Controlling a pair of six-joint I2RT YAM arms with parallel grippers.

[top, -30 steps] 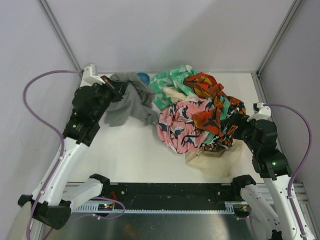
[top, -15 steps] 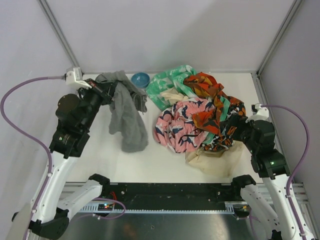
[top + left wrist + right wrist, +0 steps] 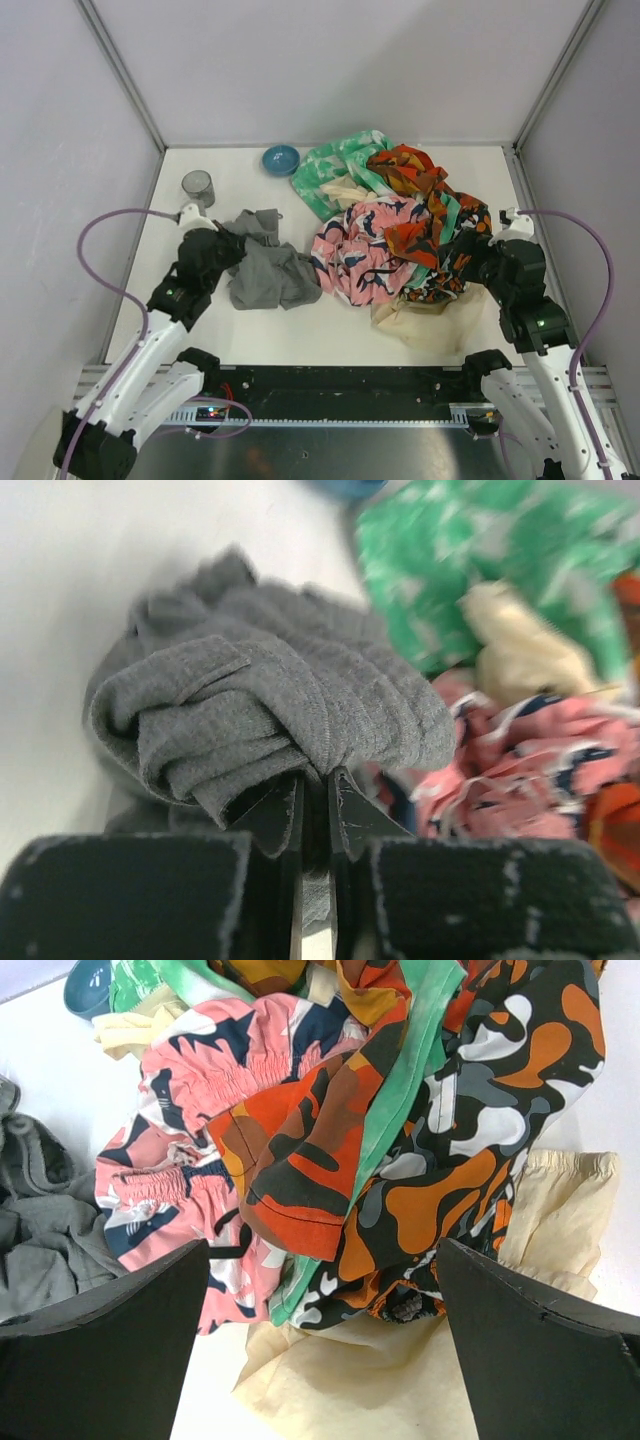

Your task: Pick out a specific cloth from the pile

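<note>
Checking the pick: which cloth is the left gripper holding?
The plain dark grey cloth, clamped in the shut left gripper. It is the only grey one and lies at the left of the pile of coloured and beige cloths.

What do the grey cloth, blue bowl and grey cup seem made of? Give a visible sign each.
Cloth: soft matte knit, probably jersey; fine ribs show.
Bowl: smooth plastic or glazed ceramic; even blue surface.
Cup: perhaps metal; dull grey, too small to tell.
</note>
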